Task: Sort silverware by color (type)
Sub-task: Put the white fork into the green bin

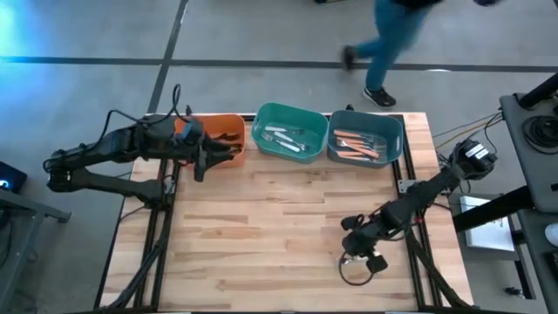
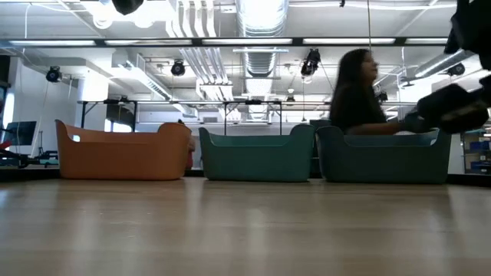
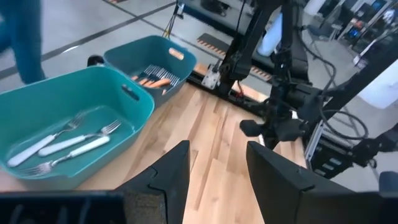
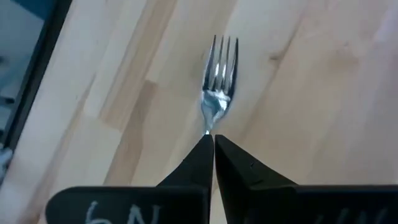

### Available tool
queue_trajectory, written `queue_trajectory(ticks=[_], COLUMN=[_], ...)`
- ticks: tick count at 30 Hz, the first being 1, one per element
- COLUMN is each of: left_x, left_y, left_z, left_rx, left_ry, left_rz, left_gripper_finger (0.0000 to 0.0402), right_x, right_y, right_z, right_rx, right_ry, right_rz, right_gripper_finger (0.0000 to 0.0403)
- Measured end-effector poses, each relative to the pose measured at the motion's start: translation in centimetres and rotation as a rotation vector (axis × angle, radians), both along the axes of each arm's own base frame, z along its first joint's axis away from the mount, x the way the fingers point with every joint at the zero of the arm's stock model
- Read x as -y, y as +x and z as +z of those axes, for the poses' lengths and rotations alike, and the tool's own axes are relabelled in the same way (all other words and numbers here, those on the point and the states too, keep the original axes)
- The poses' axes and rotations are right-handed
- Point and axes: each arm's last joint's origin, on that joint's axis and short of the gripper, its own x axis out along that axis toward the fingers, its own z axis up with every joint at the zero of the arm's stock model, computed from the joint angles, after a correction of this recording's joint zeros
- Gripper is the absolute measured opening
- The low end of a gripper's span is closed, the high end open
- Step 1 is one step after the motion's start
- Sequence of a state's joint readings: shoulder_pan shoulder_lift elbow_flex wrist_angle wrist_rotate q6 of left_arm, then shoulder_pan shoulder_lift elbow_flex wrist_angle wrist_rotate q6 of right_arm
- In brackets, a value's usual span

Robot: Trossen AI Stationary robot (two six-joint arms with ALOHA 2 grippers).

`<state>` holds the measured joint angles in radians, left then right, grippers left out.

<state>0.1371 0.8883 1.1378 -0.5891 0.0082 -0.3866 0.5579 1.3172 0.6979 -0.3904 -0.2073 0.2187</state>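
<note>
My right gripper (image 4: pixel 212 140) is shut on a small metal fork (image 4: pixel 219 74) over the table's near right part (image 1: pixel 350 231); its handle colour is hidden. My left gripper (image 3: pixel 217 149) is open and empty beside the orange bin (image 1: pixel 222 135). The green bin (image 3: pixel 74 118) holds white-handled forks (image 3: pixel 68 146) lying on its floor. The teal bin (image 3: pixel 158 59) holds orange-handled forks (image 1: pixel 356 144). Dark forks (image 1: pixel 231 139) lie in the orange bin. My right gripper pinches the fork between its two fingers at the thin neck just behind the tines (image 4: pixel 208 127). The fingers lie along the fork, and the tines (image 4: pixel 222 56) stick out past the fingertips. The handle is hidden by the fingers. The fork is above the wooden table top.
The three bins stand in a row along the table's far edge (image 2: pixel 253 153). Bare wood (image 1: pixel 279 235) lies between the arms. A person (image 1: pixel 384 44) walks on the floor beyond the far edge. A cable loop (image 1: pixel 353 272) hangs by my right wrist.
</note>
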Motion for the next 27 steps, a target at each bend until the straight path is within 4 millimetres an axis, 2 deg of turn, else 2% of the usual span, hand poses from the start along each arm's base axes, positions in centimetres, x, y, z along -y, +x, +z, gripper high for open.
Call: queue_trajectory(ticks=[5, 9, 15, 21, 27], left_x=[0.2, 0.2, 0.2, 0.1, 0.0], left_y=[-1.1, -1.7, -1.9, -1.7, -1.6], left_z=[-0.1, -0.1, -0.1, -0.1, -0.2], left_rx=[-0.028, -0.045, -0.039, -0.046, -0.055], left_ry=[0.008, 0.029, 0.038, 0.051, 0.073], left_rz=[-0.004, -0.013, -0.014, 0.022, 0.056], left_gripper_finger=[0.0141, 0.0141, 0.0141, 0.0141, 0.0141], right_x=[-0.6, -1.1, -1.4, -2.2, -2.8], right_y=[1.0, 1.4, 1.6, 1.1, 0.1], right_z=[-0.8, -1.3, -1.6, -1.1, -1.9], right_rx=[-0.078, -0.096, -0.147, -0.117, -0.122], right_ry=[0.016, 0.008, 0.027, 0.021, -0.081], right_rz=[-0.108, -0.106, -0.172, -0.096, 0.002], right_gripper_finger=[0.0009, 0.0014, 0.0056, 0.0102, 0.0118])
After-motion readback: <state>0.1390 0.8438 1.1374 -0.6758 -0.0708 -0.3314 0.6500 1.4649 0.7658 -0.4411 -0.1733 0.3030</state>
